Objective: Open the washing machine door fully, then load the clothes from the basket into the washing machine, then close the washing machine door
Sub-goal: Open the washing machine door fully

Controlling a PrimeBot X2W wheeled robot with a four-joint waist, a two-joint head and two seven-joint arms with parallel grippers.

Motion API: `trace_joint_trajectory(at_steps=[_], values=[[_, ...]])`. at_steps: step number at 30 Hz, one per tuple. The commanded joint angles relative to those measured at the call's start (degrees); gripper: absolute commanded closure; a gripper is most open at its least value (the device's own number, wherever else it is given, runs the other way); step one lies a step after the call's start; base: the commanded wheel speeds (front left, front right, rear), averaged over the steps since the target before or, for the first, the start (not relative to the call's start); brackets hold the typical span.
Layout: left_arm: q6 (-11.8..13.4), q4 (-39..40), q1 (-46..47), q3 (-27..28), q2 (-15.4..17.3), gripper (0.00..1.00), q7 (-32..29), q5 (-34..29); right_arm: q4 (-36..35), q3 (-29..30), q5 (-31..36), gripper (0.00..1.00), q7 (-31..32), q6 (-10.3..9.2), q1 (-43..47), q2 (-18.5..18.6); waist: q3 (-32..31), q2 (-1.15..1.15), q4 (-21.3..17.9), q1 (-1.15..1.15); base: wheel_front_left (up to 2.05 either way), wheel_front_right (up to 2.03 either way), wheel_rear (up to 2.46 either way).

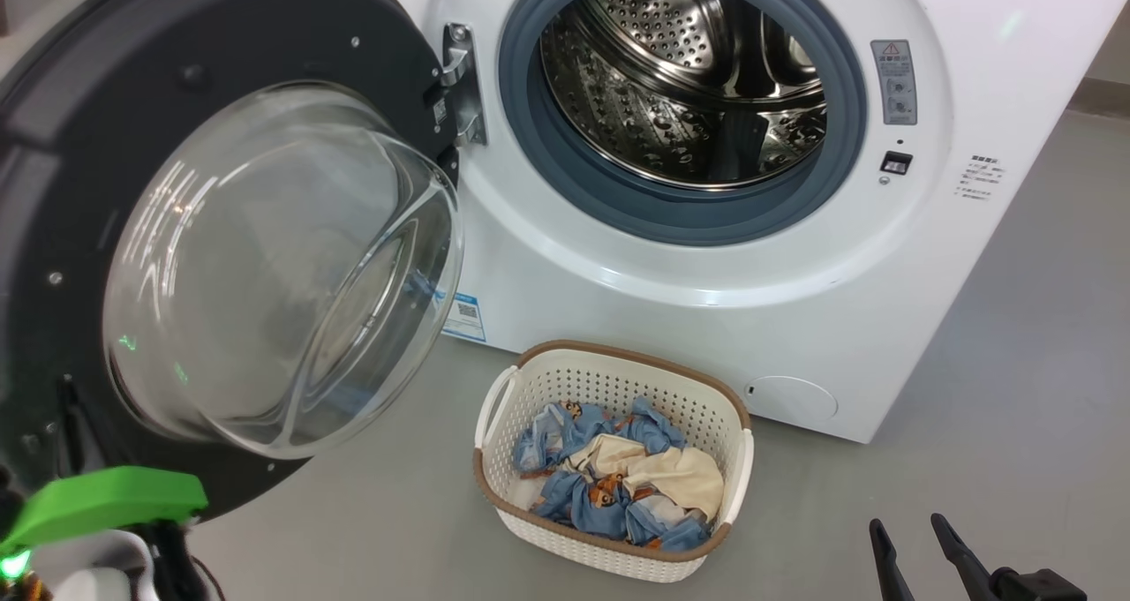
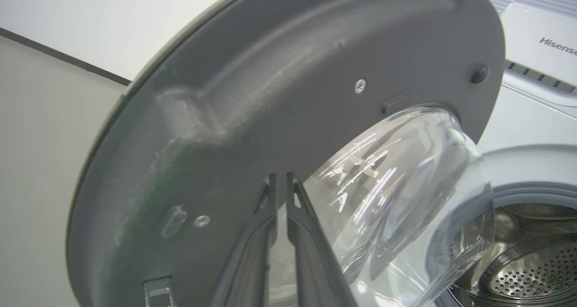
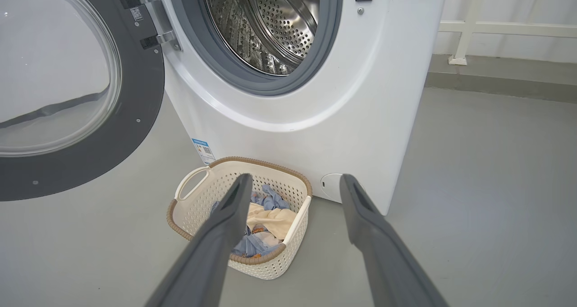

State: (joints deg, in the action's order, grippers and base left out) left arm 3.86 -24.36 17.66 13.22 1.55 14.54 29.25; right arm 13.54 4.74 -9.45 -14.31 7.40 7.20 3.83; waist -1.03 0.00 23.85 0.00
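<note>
The white washing machine (image 1: 671, 301) stands with its steel drum (image 1: 689, 80) exposed. Its black door (image 1: 79, 186) is swung wide to the left, the glass bowl (image 1: 282, 266) facing me. On the floor before the machine sits the cream basket (image 1: 618, 354), holding blue bear-print and cream-yellow clothes (image 1: 618, 486). My left gripper (image 2: 280, 177) is shut on nothing, its tips at the door's grey inner face (image 2: 270, 95), beside the bowl. My right gripper (image 1: 907, 526) hangs open low at the right, short of the basket (image 3: 198, 208) and clothes (image 3: 270, 217), its fingertips (image 3: 243, 180) apart.
Grey floor (image 1: 1015, 389) spreads to the right of the machine and around the basket. A green part of my left arm (image 1: 106, 499) sits under the door's lower edge. A white rail (image 3: 469, 27) runs along the wall behind the machine.
</note>
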Motion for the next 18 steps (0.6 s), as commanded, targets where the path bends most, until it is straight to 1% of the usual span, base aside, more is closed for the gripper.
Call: trace_joint_trajectory(at_steps=[1, 2, 3, 4, 5, 6, 7, 12, 13, 14, 15, 18], values=[[0.9, 5.6, -1.3, -1.5, 1.4, 0.57, 0.5, 1.9, -1.2, -1.5, -0.1, 0.0, -0.7, 0.09, -0.6, 0.6, -0.3, 0.0, -0.6, 0.0, 0.0, 0.0, 0.0], [1.3, 8.2, -2.4, -3.3, 1.4, 0.48, 0.5, 2.1, -1.3, -1.5, -0.2, 0.0, -0.7, 0.09, -0.7, 0.6, -0.5, 0.0, -0.9, 0.0, 0.0, 0.0, 0.0], [1.9, 10.8, -3.5, -4.9, 1.3, 0.23, 0.5, 2.2, -1.3, -1.6, -0.2, 0.0, -0.7, 0.09, -0.7, 0.6, -0.6, 0.0, -1.2, 0.0, 0.0, 0.0, 0.0], [1.9, 10.8, -3.5, -4.9, 1.3, 0.23, 0.5, 2.2, -1.3, -1.6, -0.2, 0.0, -0.7, 0.09, -0.7, 0.6, -0.6, 0.0, -1.2, 0.0, 0.0, 0.0, 0.0], [2.6, 13.5, -4.5, -6.4, 1.3, 0.11, 0.4, 1.9, -1.2, -1.9, -0.2, 0.0, -0.7, 0.09, -0.8, 0.6, -0.7, 0.0, -1.6, 0.0, 0.0, 0.0, 0.0], [3.1, 16.2, -5.5, -7.8, 1.3, 0.02, 0.4, 1.5, -1.2, -2.1, -0.1, 0.0, -0.7, 0.09, -0.9, 0.6, -0.7, 0.0, -2.0, 0.0, 0.0, 0.0, 0.0], [3.7, 18.8, -6.3, -9.0, 1.3, 0.0, 0.2, 1.3, -1.3, -2.3, -0.1, 0.0, -0.7, 0.09, -1.0, 0.6, -0.8, 0.0, -2.5, 0.0, 0.0, 0.0, 0.0], [5.6, 29.4, -10.0, -13.3, 1.3, 0.0, -2.3, -1.1, -1.8, -3.0, 0.0, 0.0, -0.7, 0.09, -1.5, 0.5, -0.8, 0.0, -5.7, 0.0, 0.0, 0.0, 0.0], [5.7, 30.9, -10.6, -13.9, 1.3, 0.0, -2.9, -1.3, -1.9, -3.1, 0.0, 0.0, -0.7, 0.09, -1.6, 0.5, -0.7, 0.0, -6.6, 0.0, 0.0, 0.0, 0.0], [5.8, 32.8, -12.0, -15.2, 1.6, 0.0, -4.3, -1.7, -2.1, -3.5, 0.2, 0.0, -0.7, 0.09, -1.9, 0.6, -0.6, 0.0, -8.3, 0.0, 0.0, 0.0, 0.0], [5.8, 32.8, -12.0, -15.2, 1.6, 0.0, -4.3, -1.7, -2.1, -3.5, 0.2, 0.0, -0.7, 0.09, -1.9, 0.6, -0.6, 0.0, -8.3, 0.0, 0.0, 0.0, 0.0], [5.7, 33.8, -13.9, -16.1, 2.3, 0.0, -5.4, -2.4, -2.3, -4.7, 0.4, 0.0, -0.7, 0.09, -2.5, 0.7, -0.4, 0.0, -11.1, 0.0, 0.0, 0.0, 0.0]])
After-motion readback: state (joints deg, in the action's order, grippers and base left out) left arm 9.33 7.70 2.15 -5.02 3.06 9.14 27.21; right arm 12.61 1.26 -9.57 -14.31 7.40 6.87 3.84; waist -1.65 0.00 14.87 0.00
